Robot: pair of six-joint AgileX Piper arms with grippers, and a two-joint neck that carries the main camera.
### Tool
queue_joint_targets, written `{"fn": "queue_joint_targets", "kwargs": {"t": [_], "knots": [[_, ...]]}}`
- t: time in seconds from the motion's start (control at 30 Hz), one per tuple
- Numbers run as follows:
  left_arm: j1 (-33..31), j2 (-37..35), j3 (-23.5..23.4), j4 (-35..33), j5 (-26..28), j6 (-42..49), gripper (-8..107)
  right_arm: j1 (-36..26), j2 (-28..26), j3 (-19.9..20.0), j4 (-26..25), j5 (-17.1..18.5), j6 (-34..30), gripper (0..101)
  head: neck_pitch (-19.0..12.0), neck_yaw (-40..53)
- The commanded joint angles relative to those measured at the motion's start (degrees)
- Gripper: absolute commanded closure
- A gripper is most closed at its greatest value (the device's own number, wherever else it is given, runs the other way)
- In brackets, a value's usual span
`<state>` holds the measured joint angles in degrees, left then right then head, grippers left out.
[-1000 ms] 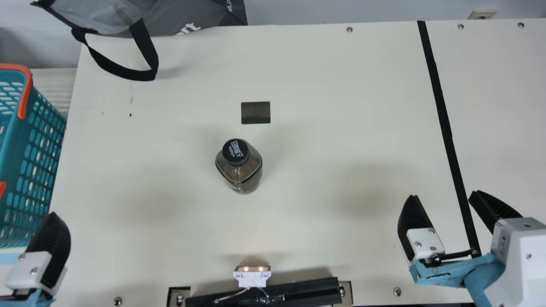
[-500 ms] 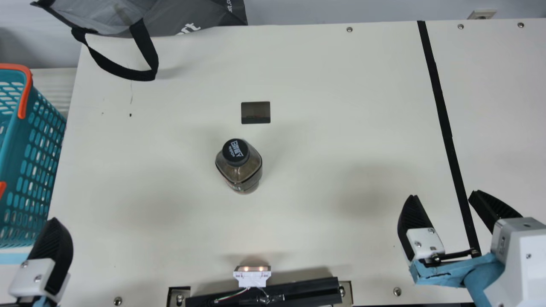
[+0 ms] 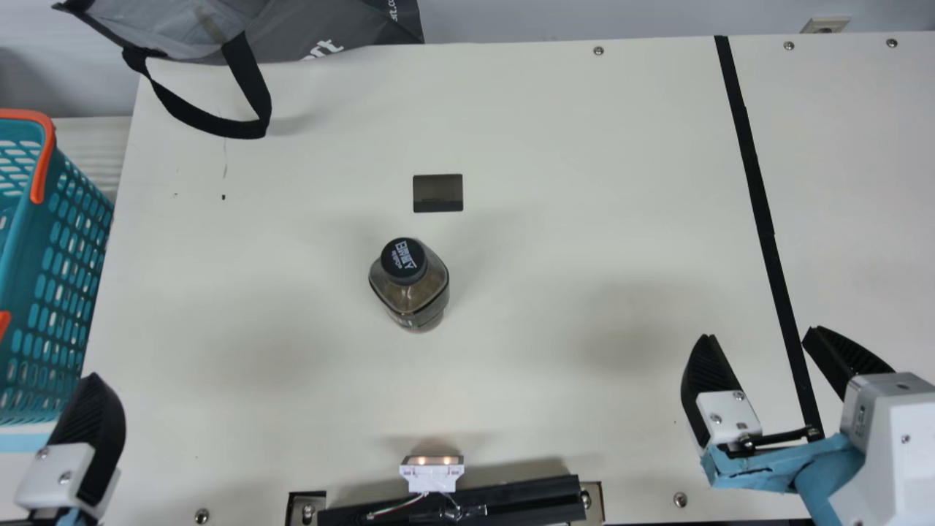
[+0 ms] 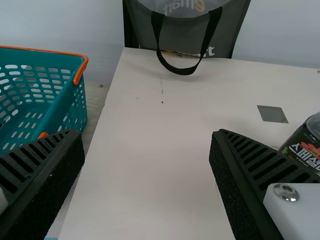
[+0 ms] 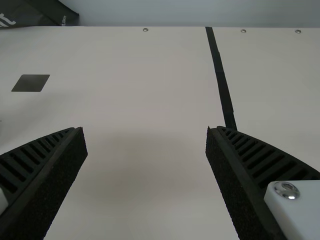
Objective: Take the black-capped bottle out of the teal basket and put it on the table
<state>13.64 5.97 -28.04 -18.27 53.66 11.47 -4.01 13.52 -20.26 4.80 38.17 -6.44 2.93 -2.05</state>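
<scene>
My left gripper (image 3: 88, 435) is by the table's near left corner, fingers spread wide, with nothing between them. My right gripper (image 3: 758, 334) is well apart from it, toward the table's near edge on the right side; its fingers are wide open too, and it has hold of nothing. The black-capped bottle (image 3: 420, 296) stands upright on the table (image 3: 555, 183), out of the basket, well in from the near edge and closer to the left edge than to the black strip (image 3: 760, 212) running from the far edge toward the near one. Just beyond the bottle I see a dark rectangle (image 3: 437, 193) on the tabletop. The teal basket (image 3: 64, 248), with its orange handles, is beside the table's left edge. At the far left corner sits a gray bag (image 3: 329, 25), its black strap (image 3: 248, 80) looping over the tabletop.
</scene>
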Motion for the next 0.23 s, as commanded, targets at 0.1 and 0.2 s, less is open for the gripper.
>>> {"fn": "queue_joint_targets", "kwargs": {"t": [0.1,0.2], "knots": [[0.0,0.0,0.0,0.0,0.0,0.0,-8,0.0,0.0,0.0,0.0,0.0,0.0,10,-0.21,0.47],[0.0,0.0,0.0,0.0,0.0,0.0,-8,0.0,0.0,0.0,0.0,0.0,0.0,10,-0.21,0.47]]}}
